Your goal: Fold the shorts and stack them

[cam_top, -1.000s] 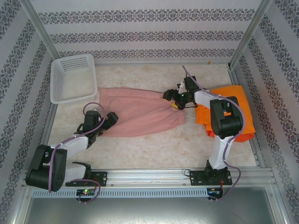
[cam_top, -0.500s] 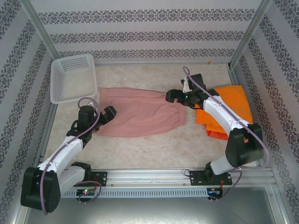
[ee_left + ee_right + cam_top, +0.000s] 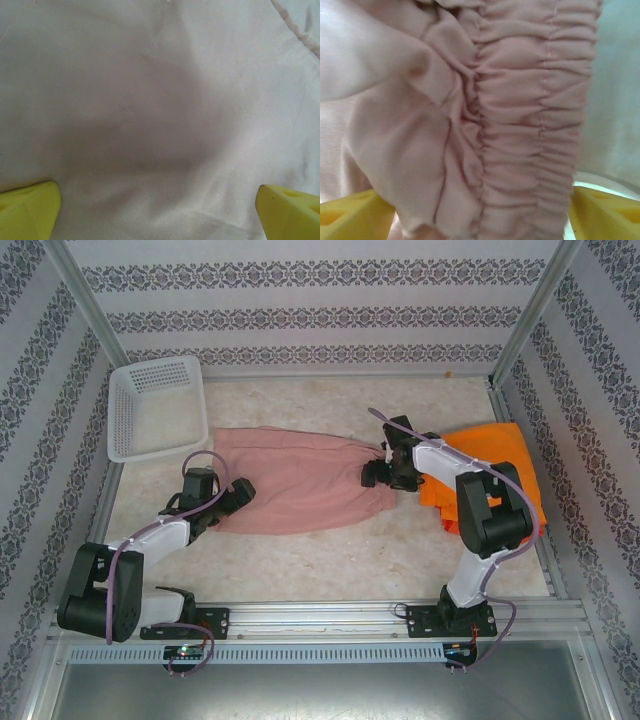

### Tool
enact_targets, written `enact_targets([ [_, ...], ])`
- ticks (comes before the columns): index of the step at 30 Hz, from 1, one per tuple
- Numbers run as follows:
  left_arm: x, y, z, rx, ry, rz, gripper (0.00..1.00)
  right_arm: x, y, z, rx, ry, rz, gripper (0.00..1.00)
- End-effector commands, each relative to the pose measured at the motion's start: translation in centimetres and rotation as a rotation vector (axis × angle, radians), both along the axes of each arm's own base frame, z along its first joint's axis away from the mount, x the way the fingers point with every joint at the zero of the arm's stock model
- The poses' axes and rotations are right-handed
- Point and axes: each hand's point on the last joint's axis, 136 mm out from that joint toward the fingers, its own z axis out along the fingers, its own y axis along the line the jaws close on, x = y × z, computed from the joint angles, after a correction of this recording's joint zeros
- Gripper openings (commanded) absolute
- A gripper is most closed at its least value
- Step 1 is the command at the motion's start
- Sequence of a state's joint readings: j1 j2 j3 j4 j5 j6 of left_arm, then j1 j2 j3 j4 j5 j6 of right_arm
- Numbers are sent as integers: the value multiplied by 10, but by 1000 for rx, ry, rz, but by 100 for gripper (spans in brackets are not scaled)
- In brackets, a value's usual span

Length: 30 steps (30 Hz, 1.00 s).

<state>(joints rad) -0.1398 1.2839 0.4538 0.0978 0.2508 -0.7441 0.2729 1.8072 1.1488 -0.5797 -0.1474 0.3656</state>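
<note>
Left arm (image 3: 150,538): bent sharply, elbow out to the left. Left jaws wide apart, empty, over the smooth left end of the pink shorts (image 3: 300,480), which lie flat mid-worktop. Right arm (image 3: 482,508): folded back. Right jaws spread either side of the gathered waistband (image 3: 530,125), not clamped. Orange shorts (image 3: 500,452) lie just beside, right.

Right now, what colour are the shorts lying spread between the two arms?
The shorts are plain dusty pink; the top external view shows it best.
</note>
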Motion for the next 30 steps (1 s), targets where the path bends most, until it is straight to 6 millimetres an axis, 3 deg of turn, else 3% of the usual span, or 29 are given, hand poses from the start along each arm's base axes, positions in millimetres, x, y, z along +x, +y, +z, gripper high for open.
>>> enact_targets([
  [1,1,3,-1,-4,-26,3,100,3,10,-10,42,16,-1,85],
  [5,-2,4,-4,-2,-22,4,100,2,19,-22,95,47,-18,75],
  [10,0,3,1,-10,-31,6,100,-2,23,-32,114,75,-27,49],
  [14,3,4,16,-10,-63,8,100,-1,18,-27,81,57,-22,29],
  [19,6,6,51,6,-141,6,100,3,1,-2,-21,1,0,1],
  [26,13,12,92,58,-226,-5,100,2,-22,51,-183,-54,69,0],
  [30,16,10,101,48,-244,-16,100,0,-37,89,-270,-97,116,0],
])
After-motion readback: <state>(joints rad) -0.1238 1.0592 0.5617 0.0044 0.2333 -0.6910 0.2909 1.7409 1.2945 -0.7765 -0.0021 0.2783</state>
